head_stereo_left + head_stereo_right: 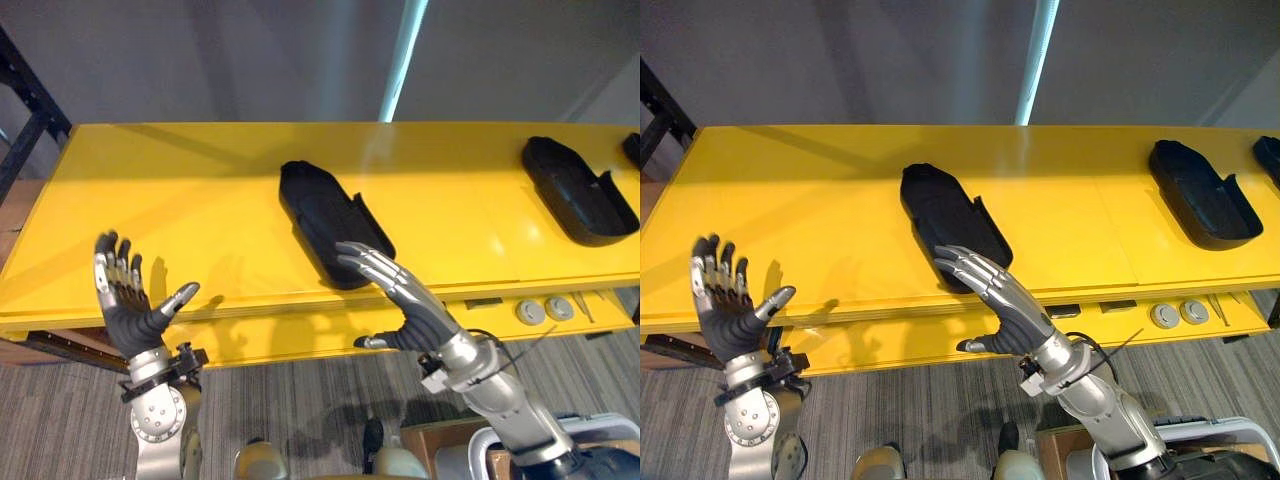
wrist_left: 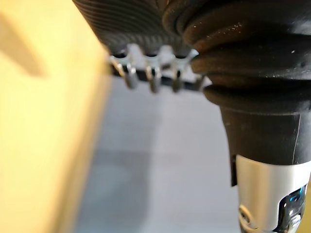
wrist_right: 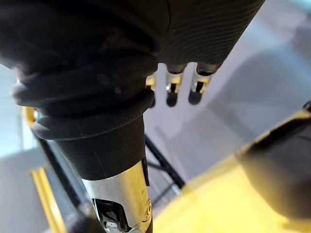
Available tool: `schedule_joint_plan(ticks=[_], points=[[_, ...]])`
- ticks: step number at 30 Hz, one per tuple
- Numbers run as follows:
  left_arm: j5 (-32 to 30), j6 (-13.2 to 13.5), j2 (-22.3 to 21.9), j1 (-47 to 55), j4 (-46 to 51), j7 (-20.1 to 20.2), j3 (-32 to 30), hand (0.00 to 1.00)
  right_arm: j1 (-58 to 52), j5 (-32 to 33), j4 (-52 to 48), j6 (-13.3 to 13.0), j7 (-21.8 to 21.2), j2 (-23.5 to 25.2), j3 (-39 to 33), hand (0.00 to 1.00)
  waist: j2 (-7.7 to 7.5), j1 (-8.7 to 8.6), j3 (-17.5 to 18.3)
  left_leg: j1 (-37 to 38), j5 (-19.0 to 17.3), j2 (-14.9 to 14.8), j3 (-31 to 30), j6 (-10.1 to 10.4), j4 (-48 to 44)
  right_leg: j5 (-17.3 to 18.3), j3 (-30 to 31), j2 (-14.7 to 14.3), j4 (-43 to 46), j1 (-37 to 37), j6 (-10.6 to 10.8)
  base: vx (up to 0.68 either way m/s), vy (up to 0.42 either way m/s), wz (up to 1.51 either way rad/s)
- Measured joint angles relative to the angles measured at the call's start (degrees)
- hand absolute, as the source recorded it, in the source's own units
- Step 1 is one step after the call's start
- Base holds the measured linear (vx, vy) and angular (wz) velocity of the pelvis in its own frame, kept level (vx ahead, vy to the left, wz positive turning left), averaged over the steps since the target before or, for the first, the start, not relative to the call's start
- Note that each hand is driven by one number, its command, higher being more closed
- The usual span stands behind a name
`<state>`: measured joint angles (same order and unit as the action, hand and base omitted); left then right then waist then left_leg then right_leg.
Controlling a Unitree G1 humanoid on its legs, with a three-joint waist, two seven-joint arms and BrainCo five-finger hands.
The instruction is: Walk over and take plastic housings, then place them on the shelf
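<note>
Everything here is placed from the black plastic housing [image 1: 322, 212] that lies at the middle of the yellow desk [image 1: 200, 190], one end toward me and the other toward the far edge. My right hand [image 1: 412, 302] reaches in at its near end, palm down. My fingers [image 1: 365, 260] are straight and a little fanned, the thumb held apart underneath, and they hold nothing. The fingertips overlap the housing's near end in both eye views, but they are well above it and do not touch it. My left hand [image 1: 128, 305] is raised well to the left of that housing, over the desk's near edge. Its palm is open, its fingers are spread wide and upright, and it is empty.

A second housing [image 1: 577, 192] lies well to the right of the middle one, and the tip of a third housing [image 1: 633, 148] lies farther right still. Two round grey discs [image 1: 531, 313] sit on a ledge below the desktop, to the right of and nearer me than the middle housing.

The right wrist view shows the middle housing as a dark shape [image 3: 282, 179] on the yellow top, with a black frame [image 3: 163, 162] beyond the desk. The left wrist view gives yellow desktop [image 2: 39, 121] beside my fingers.
</note>
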<state>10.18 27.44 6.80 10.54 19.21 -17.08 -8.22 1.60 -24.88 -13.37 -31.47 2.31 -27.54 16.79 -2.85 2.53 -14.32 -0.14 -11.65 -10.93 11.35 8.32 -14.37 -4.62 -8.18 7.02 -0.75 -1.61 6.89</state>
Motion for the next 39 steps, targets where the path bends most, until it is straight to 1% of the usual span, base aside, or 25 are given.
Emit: schedule_joint_plan(ticks=[2, 5, 7, 8, 9, 10, 12, 13, 16, 17, 18, 19, 20, 21, 22, 23, 24, 25, 28, 29, 30, 31, 33, 35, 39], points=[[0.01, 0.55, 0.25, -1.89, 1.8, 1.13, -0.68, 0.0, 4.46, -0.74, 6.02, 1.46, 1.39, -0.04, 1.58, 0.0, -0.28, 0.64, -0.16, -0.31, 0.05, 0.19, -0.09, -0.06, -0.02, -0.22, -0.25, 0.17, -0.13, 0.18, -0.01, -0.01, 0.01, 0.03], [0.07, 0.43, 1.57, -3.26, 2.48, 3.12, -0.57, 0.0, 8.74, -0.77, 10.68, 2.65, 2.4, -0.03, 2.67, 0.0, -0.55, 0.8, -0.55, -1.27, 0.45, 0.48, -1.32, -0.17, -0.05, -0.31, -1.25, 0.38, -0.14, 0.76, -0.04, 0.0, 0.007, 0.15], [0.35, 0.22, 1.79, -4.03, 2.75, 4.36, -0.62, 0.0, 11.28, -0.76, 13.6, 3.21, 2.72, -0.03, 2.76, 0.0, -0.6, 1.55, -0.7, -1.67, 0.65, 0.46, -1.4, -0.2, -0.12, -0.62, -1.33, 0.3, -0.17, 1.18, -0.3, 0.0, 0.002, 0.05], [0.62, -0.07, 1.76, -4.01, 3.23, 4.84, -0.59, 0.0, 12.55, -0.72, 15.02, 3.34, 2.77, -0.02, 2.86, 0.0, -0.59, 1.72, -0.73, -1.97, 0.73, 0.46, -1.44, -0.25, -0.11, -0.89, -1.38, 0.3, -0.18, 1.49, -0.39, 0.0, 0.0, 0.0], [0.59, -0.33, 1.77, -4.01, 3.4, 5.21, -0.57, 0.0, 14.3, -0.59, 16.94, 4.15, 2.87, 0.0, 3.33, 0.0, -0.52, 1.99, -0.98, -1.97, 0.81, 0.46, -1.46, -0.32, -0.09, -1.29, -1.41, 0.28, -0.28, 1.55, -0.55, 0.0, 0.0, 0.0], [0.58, -1.15, 1.77, -4.03, 3.43, 6.0, -0.54, 0.0, 15.37, -0.14, 18.66, 5.09, 2.89, 0.16, 3.77, 0.0, -0.5, 2.25, -0.98, -1.95, 0.81, 0.47, -1.48, -0.33, -0.08, -1.63, -1.52, 0.28, -0.38, 1.54, -0.83, 0.0, 0.0, 0.0], [0.71, -2.52, 1.77, -4.0, 3.69, 7.04, -0.3, 0.0, 16.15, 1.85, 20.39, 5.93, 2.86, 0.41, 3.7, 0.0, -0.5, 2.87, -1.08, -1.96, 0.83, 0.47, -1.55, -0.37, -0.06, -2.16, -2.07, 0.27, -0.47, 1.51, -0.83, 0.0, 0.0, 0.0], [0.75, -2.93, 1.79, -3.96, 3.91, 7.43, -0.19, 0.0, 17.0, 2.34, 21.75, 6.81, 2.76, 0.61, 3.69, 0.0, -0.6, 3.0, -1.29, -1.97, 0.87, 0.58, -1.63, -0.44, -0.1, -2.3, -2.63, 0.37, -0.51, 1.39, -0.79, -0.03, 0.019, 0.03], [0.76, -3.64, 1.78, -3.9, 4.11, 8.98, -0.11, 0.0, 19.22, 3.91, 25.43, 8.36, 2.29, 0.74, 3.53, 0.0, -0.61, 3.18, -2.4, -2.02, 1.09, 1.17, -2.07, -0.78, -0.15, -2.34, -3.0, 0.92, -0.51, 1.09, -0.73, -0.04, 0.024, 0.08], [0.79, -4.02, 1.78, -3.84, 4.18, 9.42, -0.05, 0.0, 19.68, 5.39, 25.93, 9.72, 1.3, 0.75, 3.41, 0.0, -0.47, 3.18, -3.0, -2.07, 1.16, 1.51, -2.37, -0.91, -0.16, -2.34, -3.14, 1.2, -0.65, 0.86, -0.73, -0.07, 0.033, 0.13], [0.84, -4.11, 1.77, -3.83, 4.18, 9.6, -0.02, 0.0, 19.71, 6.68, 25.99, 10.3, 0.76, 0.77, 3.36, 0.0, -0.34, 3.18, -3.3, -2.13, 1.17, 1.62, -2.56, -0.93, -0.15, -2.35, -3.38, 1.3, -0.74, 0.68, -0.71, -0.07, 0.024, 0.13], [1.75, -4.36, 1.77, -3.75, 4.3, 10.15, -0.03, 0.0, 19.73, 10.28, 25.99, 11.69, -1.12, 1.38, 2.17, 0.0, -0.18, 3.18, -3.81, -2.26, 1.2, 1.75, -2.78, -0.99, -0.22, -2.35, -4.17, 1.47, -0.79, 0.49, -0.7, -0.04, 0.003, 0.1], [2.78, -4.7, 1.75, -3.75, 4.34, 10.47, -0.02, 0.0, 19.82, 11.63, 25.99, 12.46, -1.86, 1.69, 1.53, 0.0, -0.18, 3.15, -3.81, -2.42, 1.22, 1.82, -2.81, -1.03, -0.27, -2.35, -4.32, 1.52, -0.87, 0.49, -0.7, -0.05, 0.002, 0.09], [3.51, -5.37, 1.75, -3.76, 4.4, 10.66, -0.04, 0.0, 20.32, 13.38, 26.02, 14.12, -3.22, 1.93, 0.67, 0.0, -0.16, 3.14, -3.82, -2.66, 1.25, 1.87, -2.81, -1.06, -0.41, -2.35, -4.45, 1.57, -0.92, 0.53, -0.7, -0.04, 0.003, 0.06], [3.5, -6.18, 1.73, -3.74, 4.44, 10.88, -0.04, 0.0, 21.08, 14.05, 26.21, 15.95, -4.41, 2.16, -0.08, 0.0, -0.14, 3.16, -3.84, -2.94, 1.24, 1.86, -2.9, -1.07, -0.85, -2.35, -4.51, 1.57, -0.92, 0.58, -0.7, -0.04, 0.007, 0.03], [3.49, -6.49, 1.69, -3.65, 4.44, 10.96, -0.04, 0.0, 21.64, 14.08, 26.53, 16.77, -4.97, 2.37, -0.35, 0.0, -0.14, 3.16, -3.87, -2.98, 1.24, 1.86, -2.89, -1.08, -1.06, -2.35, -4.51, 1.57, -0.92, 0.58, -0.7, -0.03, 0.006, -0.01], [3.47, -6.76, 1.55, -3.49, 4.45, 11.06, 0.02, 0.0, 22.75, 14.07, 27.43, 18.29, -5.52, 2.62, -0.51, 0.0, -0.12, 3.16, -3.89, -2.99, 1.23, 1.86, -2.82, -1.08, -1.21, -2.35, -4.51, 1.61, -0.92, 0.57, -0.69, -0.03, 0.006, -0.03], [3.46, -6.83, 1.53, -3.44, 4.46, 11.08, 0.01, 0.0, 23.18, 14.07, 27.77, 18.97, -5.91, 2.77, -0.67, 0.0, -0.1, 3.16, -3.9, -2.99, 1.23, 1.87, -2.82, -1.08, -1.25, -2.35, -4.51, 1.63, -0.91, 0.57, -0.69, -0.03, 0.004, -0.03], [3.37, -7.15, 1.13, -2.86, 4.81, 11.08, 0.0, 0.0, 24.95, 15.19, 28.86, 22.96, -7.03, 3.79, -2.33, 0.0, 0.24, 3.18, -4.32, -2.98, 1.21, 1.88, -2.85, -1.12, -1.75, -2.32, -4.57, 1.7, -0.89, 0.31, -0.68, -0.04, 0.007, -0.01], [3.37, -7.25, 1.01, -2.75, 5.09, 11.07, 0.0, 0.0, 25.44, 15.19, 29.14, 23.58, -7.21, 3.96, -2.8, 0.0, 0.37, 3.16, -4.73, -2.92, 1.17, 1.89, -2.87, -1.17, -1.91, -2.31, -4.58, 1.72, -0.88, 0.15, -0.67, -0.05, 0.012, -0.01], [3.37, -7.56, 0.69, -2.62, 5.83, 11.07, 0.01, 0.0, 26.57, 15.19, 29.53, 25.21, -7.13, 4.12, -3.48, 0.0, 0.48, 3.11, -5.5, -2.92, 1.17, 1.94, -2.84, -1.18, -2.06, -2.31, -4.6, 1.81, -0.87, 0.1, -0.67, -0.05, 0.01, -0.01], [3.37, -7.62, 0.43, -2.62, 6.14, 11.03, 0.01, 0.0, 27.06, 15.19, 29.64, 25.77, -7.12, 4.32, -4.07, 0.0, 0.55, 3.12, -5.84, -2.93, 1.17, 1.96, -2.85, -1.18, -2.09, -2.31, -4.61, 1.84, -0.82, 0.1, -0.66, -0.07, 0.011, 0.0], [3.37, -7.92, -0.83, -2.43, 6.74, 10.88, 0.09, 0.0, 28.52, 15.32, 30.55, 28.63, -5.8, 5.42, -5.56, 0.0, 0.5, 3.14, -6.25, -2.93, 1.2, 1.99, -2.85, -1.18, -2.08, -2.3, -4.7, 1.89, -0.79, 0.14, -0.65, -0.05, 0.005, 0.0], [3.37, -8.61, -0.91, -2.35, 6.76, 10.69, 0.41, 0.0, 29.0, 15.12, 31.1, 29.9, -5.12, 6.26, -6.64, 0.0, 0.51, 3.15, -6.25, -2.97, 1.23, 1.99, -2.85, -1.16, -2.08, -2.29, -4.75, 1.91, -0.77, 0.18, -0.66, 0.0, 0.0, 0.0], [3.37, -8.86, -1.29, -2.08, 6.77, 10.46, 0.66, 0.0, 29.77, 14.28, 32.73, 30.2, -3.48, 7.2, -7.81, 0.0, 0.51, 3.11, -6.25, -2.98, 1.24, 2.01, -2.83, -1.16, -2.1, -2.28, -4.82, 1.93, -0.77, 0.23, -0.65, 0.0, 0.0, 0.0]])
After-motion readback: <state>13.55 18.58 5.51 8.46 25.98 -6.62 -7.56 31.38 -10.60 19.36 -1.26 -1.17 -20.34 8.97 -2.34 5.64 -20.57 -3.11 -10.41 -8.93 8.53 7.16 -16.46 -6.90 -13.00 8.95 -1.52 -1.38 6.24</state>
